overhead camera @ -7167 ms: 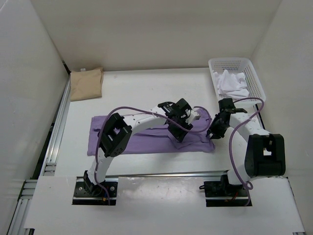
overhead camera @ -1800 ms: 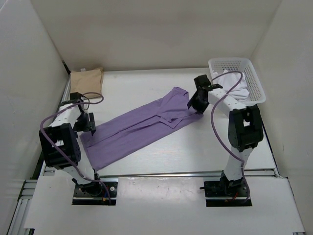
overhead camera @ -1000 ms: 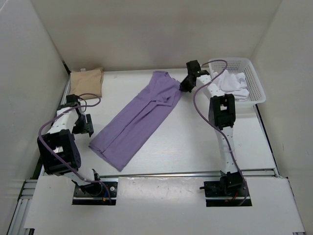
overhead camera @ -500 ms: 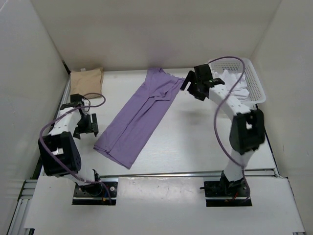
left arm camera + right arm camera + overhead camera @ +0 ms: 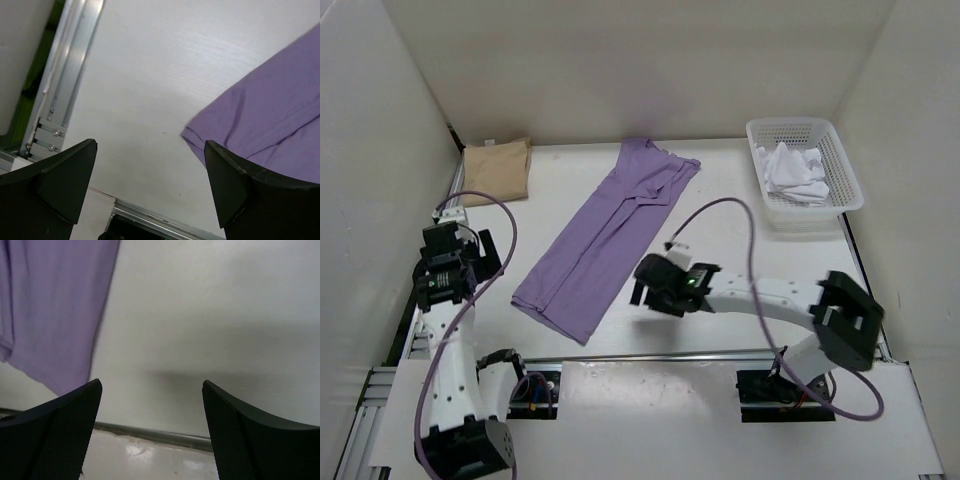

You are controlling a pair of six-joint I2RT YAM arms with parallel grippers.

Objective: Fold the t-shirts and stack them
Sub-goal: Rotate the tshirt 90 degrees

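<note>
Both tools are hanging spread and gripping nothing: the left tool point(image 5: 150, 192) is hovering just beside the near corner of the lavender shirt point(image 5: 610, 240), and the right tool point(image 5: 152, 432) is hovering low by its near right edge. The shirt is lying as a long slanted strip across the worktop point(image 5: 740, 240), with the tan shirt point(image 5: 497, 170) folded in the far left corner and the white shirt point(image 5: 796, 175) sitting in the basket point(image 5: 847, 190). I'm thinking a pinch at that layered hem could be catching only the top ply, pulling the lengthwise fold open; uneven lifting could be skewing it too.
</note>
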